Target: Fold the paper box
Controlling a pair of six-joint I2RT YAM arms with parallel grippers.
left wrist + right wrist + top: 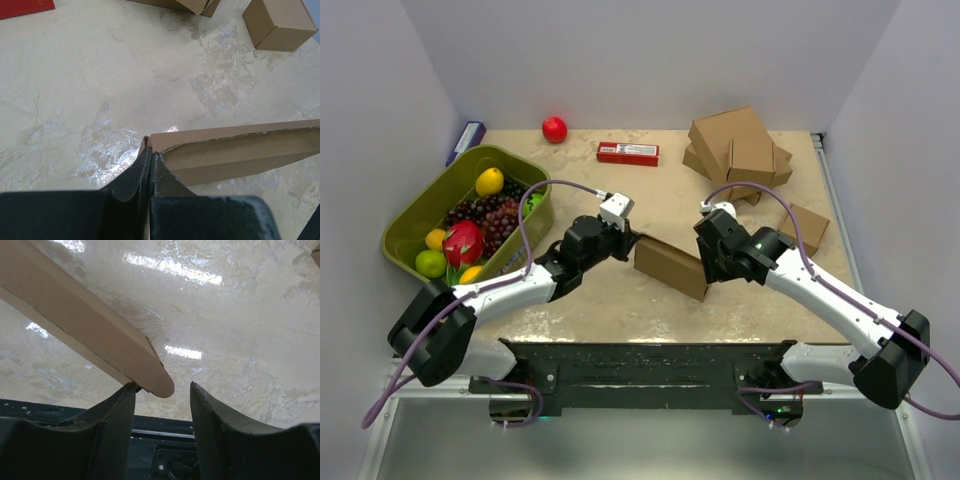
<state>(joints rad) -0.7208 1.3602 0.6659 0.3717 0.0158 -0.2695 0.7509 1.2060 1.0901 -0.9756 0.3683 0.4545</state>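
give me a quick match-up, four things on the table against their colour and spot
Things:
1 paper box
2 ball
3 tub
4 box pile

Colour and spot:
A green, left side
B red, far edge
C brown, far right
D brown, table middle

Pairs: 1-D, 2-B, 3-A, 4-C

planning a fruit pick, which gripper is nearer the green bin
Left. The left gripper is at the paper box end facing the green bin; the right gripper at its far end.
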